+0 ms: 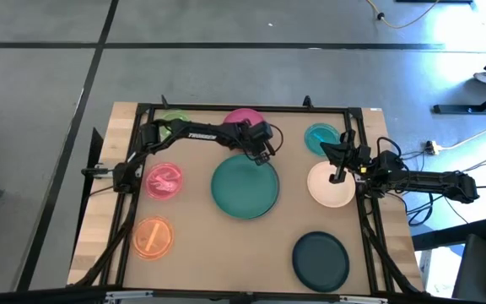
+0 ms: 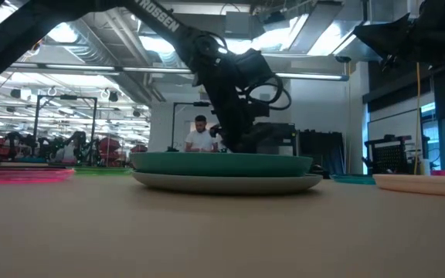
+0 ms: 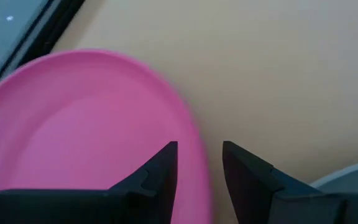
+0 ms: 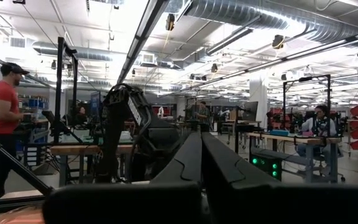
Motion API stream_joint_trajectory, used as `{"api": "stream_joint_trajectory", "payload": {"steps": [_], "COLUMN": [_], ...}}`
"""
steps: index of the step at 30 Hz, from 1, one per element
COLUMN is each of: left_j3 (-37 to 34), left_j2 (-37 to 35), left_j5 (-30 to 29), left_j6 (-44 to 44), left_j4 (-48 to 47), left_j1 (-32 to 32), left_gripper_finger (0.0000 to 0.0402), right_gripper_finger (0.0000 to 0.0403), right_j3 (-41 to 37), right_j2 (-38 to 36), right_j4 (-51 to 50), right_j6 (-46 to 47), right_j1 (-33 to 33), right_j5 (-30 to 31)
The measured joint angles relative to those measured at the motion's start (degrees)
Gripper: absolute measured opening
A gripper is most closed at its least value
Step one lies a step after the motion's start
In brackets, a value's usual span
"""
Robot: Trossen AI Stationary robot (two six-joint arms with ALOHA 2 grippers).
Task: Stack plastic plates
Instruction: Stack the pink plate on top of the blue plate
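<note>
The teal-green plate [image 1: 245, 187] lies on the grey plate [image 2: 226, 184] at mid table. The magenta plate [image 1: 241, 117] sits at the far edge, with the small green plate [image 1: 173, 121] to its left and the small teal plate [image 1: 321, 138] to its right. The cream plate [image 1: 331, 186] lies on the right and the dark teal plate [image 1: 320, 259] near right. The small pink [image 1: 164, 181] and orange [image 1: 153, 237] plates lie on the left. My left gripper [image 3: 200, 171] is open, with one finger on either side of the magenta plate's near rim [image 3: 199, 155]. My right gripper [image 4: 201, 163] is shut and tilted somewhat above level, its fingers high by the small teal plate's near edge. My left gripper comes down from above at the magenta plate's near rim [image 3: 194, 134], one finger [image 3: 160, 171] over the plate's inside and the other [image 3: 247, 174] over the bare table beyond it. I cannot tell whether either finger touches the plate, which lies flat on the table.
A black frame [image 1: 243, 108] runs round the tabletop. Bare table shows between the stacked pair and the near edge [image 1: 226, 262]. People stand at benches in the room beyond the table.
</note>
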Motion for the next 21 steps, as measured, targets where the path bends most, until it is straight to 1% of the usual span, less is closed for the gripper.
{"api": "stream_joint_trajectory", "payload": {"steps": [4, 14, 16, 21], "left_j3": [-1.8, -4.8, -4.8, -4.9], "left_j2": [0.0, 0.0, 0.0, 0.0], "left_j5": [1.7, 0.6, 0.6, 0.7], "left_j6": [0.2, 0.3, 0.3, 0.7], "left_j4": [0.8, 3.2, 3.2, 3.5], "left_j1": [0.6, 1.0, 0.9, 0.9], "left_gripper_finger": [0.0120, 0.0115, 0.0103, 0.0056], "right_gripper_finger": [0.0003, 0.0003, 0.0003, 0.0003], "right_j3": [0.0, 0.0, 0.0, 0.0], "right_j2": [0.0, 0.0, 0.0, 0.0], "right_j4": [0.1, 0.1, 0.1, 0.1], "right_j6": [0.0, 0.0, 0.0, 0.0], "right_j1": [0.0, 0.0, 0.0, 0.0], "right_j5": [-0.3, -0.4, -0.3, -0.3]}}
